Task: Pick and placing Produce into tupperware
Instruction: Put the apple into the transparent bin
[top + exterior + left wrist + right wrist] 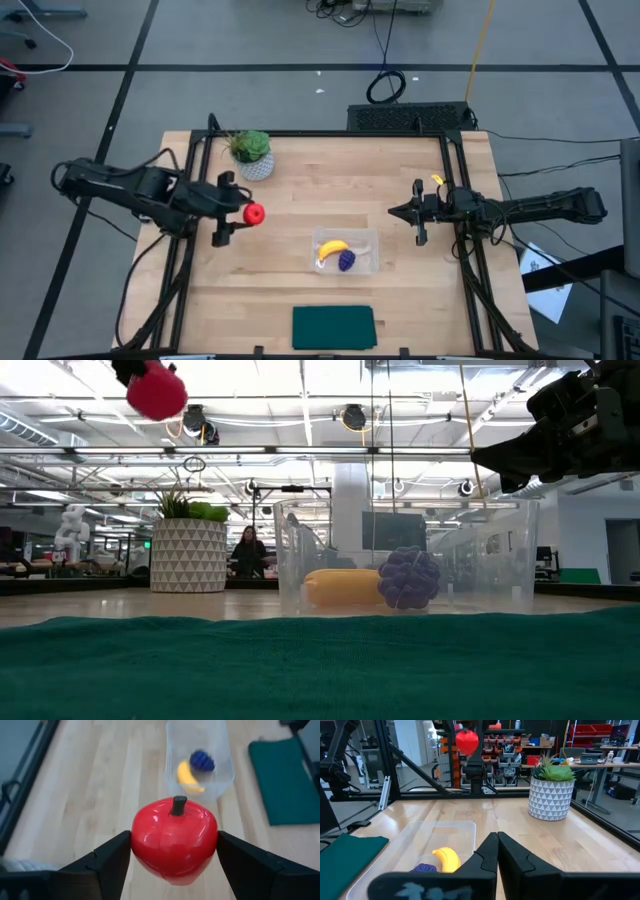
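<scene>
Aloft, the left gripper (174, 851) clamps the red fruit (174, 839) well apart from the tupperware (346, 253); bare table (300, 205) lies between. The right gripper (400, 212), beyond the tupperware, is closed and empty.

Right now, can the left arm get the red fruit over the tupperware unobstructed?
Probably yes. The left gripper holds the red fruit above the table, and only bare wood lies between it and the tupperware. The right gripper waits off to the side.

arms: dark, jointed, cabled | left hand (174, 865): black wedge fingers | right hand (497, 851): same
</scene>
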### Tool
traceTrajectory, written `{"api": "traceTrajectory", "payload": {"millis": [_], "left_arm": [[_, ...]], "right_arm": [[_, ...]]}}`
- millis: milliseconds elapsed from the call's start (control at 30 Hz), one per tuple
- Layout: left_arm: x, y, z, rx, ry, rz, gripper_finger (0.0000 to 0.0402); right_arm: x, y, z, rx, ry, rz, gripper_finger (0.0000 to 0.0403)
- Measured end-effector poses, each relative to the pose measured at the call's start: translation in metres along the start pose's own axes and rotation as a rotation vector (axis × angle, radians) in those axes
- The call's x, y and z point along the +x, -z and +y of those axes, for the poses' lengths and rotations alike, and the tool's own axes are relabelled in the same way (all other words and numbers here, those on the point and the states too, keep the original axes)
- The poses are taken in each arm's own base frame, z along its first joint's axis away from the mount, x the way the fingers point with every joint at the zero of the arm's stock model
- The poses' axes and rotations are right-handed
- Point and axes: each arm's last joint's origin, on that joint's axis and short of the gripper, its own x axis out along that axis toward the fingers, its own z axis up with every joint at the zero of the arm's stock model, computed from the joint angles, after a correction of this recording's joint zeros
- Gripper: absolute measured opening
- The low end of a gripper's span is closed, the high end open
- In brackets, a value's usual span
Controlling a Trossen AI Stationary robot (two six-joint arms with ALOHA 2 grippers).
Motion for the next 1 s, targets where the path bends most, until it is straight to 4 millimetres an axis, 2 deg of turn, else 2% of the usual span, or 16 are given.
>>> {"api": "traceTrajectory", "payload": {"millis": [200, 533, 667, 1000], "left_arm": [[-0.011, 0.0, 0.002, 0.028, 0.007, -0.072, 0.0276], [-0.016, 0.02, 0.006, 0.019, 0.003, -0.185, 0.0275], [-0.012, 0.027, 0.006, -0.015, 0.009, -0.264, 0.0275], [0.015, 0.044, 0.003, -0.045, 0.022, -0.368, 0.0275]], "right_arm": [[0.0, 0.0, 0.0, 0.004, 0.0, 0.001, 0.0], [0.0, 0.001, 0.0, 0.004, 0.0, 0.008, 0.0], [0.0, 0.001, 0.0, 0.004, 0.0, 0.008, 0.0], [0.0, 0.001, 0.0, 0.004, 0.0, 0.009, 0.0]]}}
